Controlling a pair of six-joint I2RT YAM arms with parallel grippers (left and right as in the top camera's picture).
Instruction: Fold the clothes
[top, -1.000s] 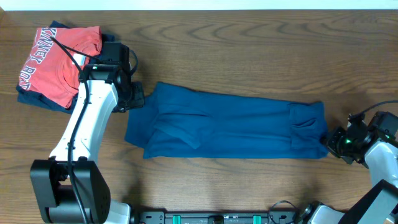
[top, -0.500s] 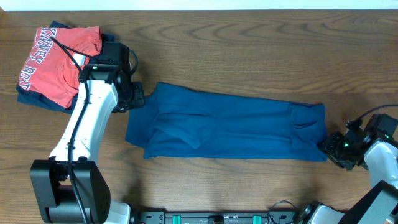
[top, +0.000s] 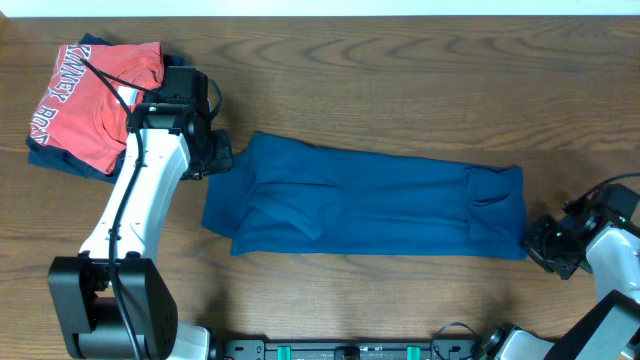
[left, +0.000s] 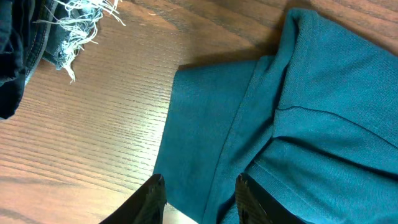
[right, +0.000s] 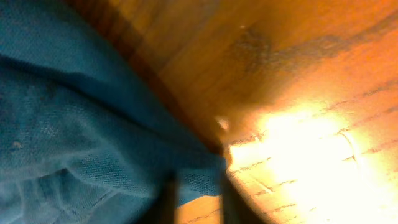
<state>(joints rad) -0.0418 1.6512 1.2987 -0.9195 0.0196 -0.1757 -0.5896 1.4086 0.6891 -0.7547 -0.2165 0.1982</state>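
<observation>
The clothes (top: 370, 200), a plain deep-blue garment, lie folded in a long strip across the middle of the table. My left gripper (top: 220, 156) hovers over the strip's back left corner. In the left wrist view it (left: 200, 198) stands open, with the flat blue fabric (left: 298, 124) under and between its fingers. My right gripper (top: 534, 238) sits low at the front right corner. In the blurred right wrist view its jaws (right: 196, 202) stand apart, with the tip of the blue corner (right: 74, 124) lying between them on the wood.
A red T-shirt with white lettering (top: 95, 100) rests on a dark navy denim piece (top: 48, 160) at the back left. The denim's frayed edge (left: 68, 31) lies close to my left gripper. Bare wooden table (top: 400, 80) surrounds the garment.
My right gripper has opened and slid a little toward the front, off the garment's corner. The left arm and the garment have not moved.
</observation>
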